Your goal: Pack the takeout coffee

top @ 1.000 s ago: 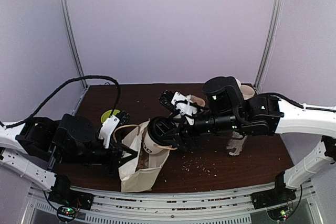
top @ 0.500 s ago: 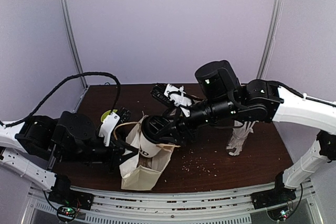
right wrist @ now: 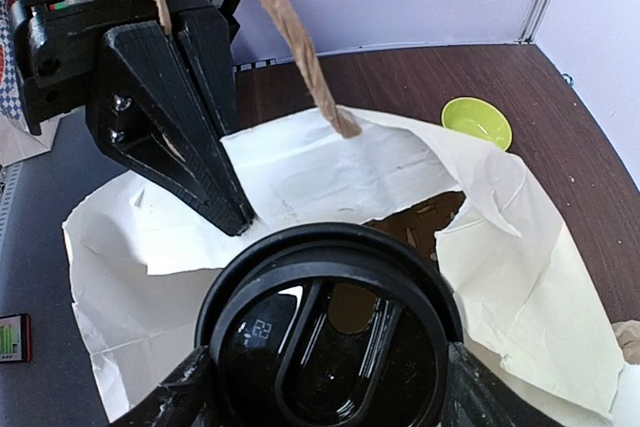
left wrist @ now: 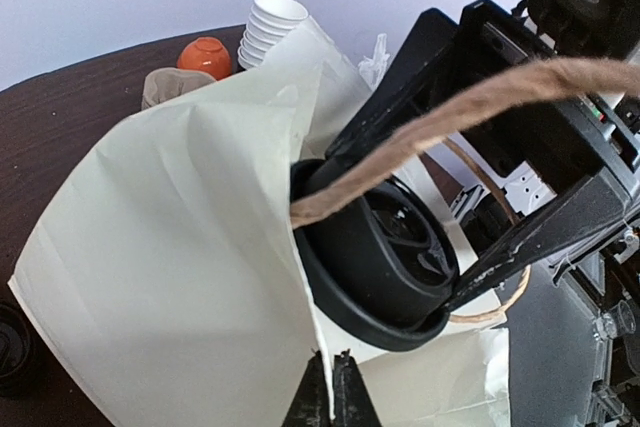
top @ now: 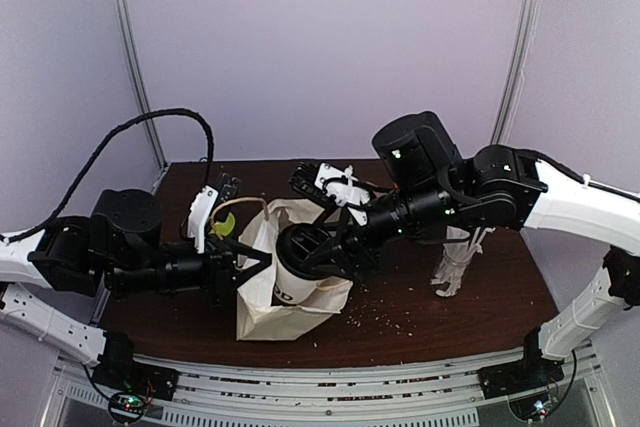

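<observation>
White lidded cup (top: 283, 289) gripped in right claw (top: 312, 252) — at paper bag (top: 265, 317) mouth.

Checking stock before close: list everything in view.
takeout coffee: one, white with black lid, at bag's mouth
paper bag: one, cream with brown handles, table centre
cup stack: one, white, far edge
orange object: one, beside cup stack
dish: one, lime green, left of bag
pale bundle: one, table's right side
table: one, dark brown
left pincer: black, shut on bag edge
right pincer: black, holding the takeout coffee
</observation>
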